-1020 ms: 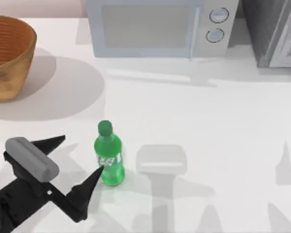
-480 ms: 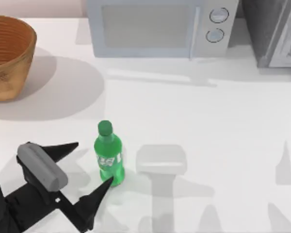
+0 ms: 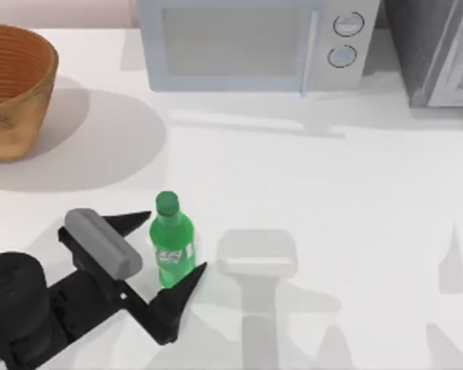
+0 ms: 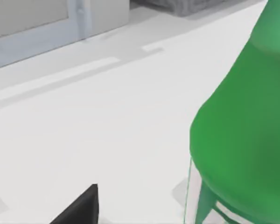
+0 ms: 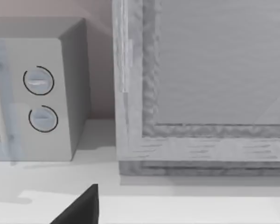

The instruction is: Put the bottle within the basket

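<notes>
The green bottle [image 3: 170, 247] stands upright on the white table, left of centre near the front. My left gripper [image 3: 172, 245] is open around it, one black finger [image 3: 133, 222] behind it and the other [image 3: 187, 283] in front, both apart from its sides. The left wrist view has the bottle [image 4: 242, 135] very close, with one black fingertip [image 4: 81, 207] low in the picture. The wicker basket [image 3: 11, 89] sits at the far left back corner, well away from the bottle. A black fingertip [image 5: 81, 207] of the right gripper appears in the right wrist view.
A white microwave [image 3: 255, 42] stands along the back edge at centre, its two knobs [image 5: 39, 100] visible in the right wrist view. A grey box-like appliance [image 3: 440, 50] sits at the back right. Bare table stretches between bottle and basket.
My left gripper has moved right and toward the back, sliding its open fingers around the bottle. The bottle has stayed in place.
</notes>
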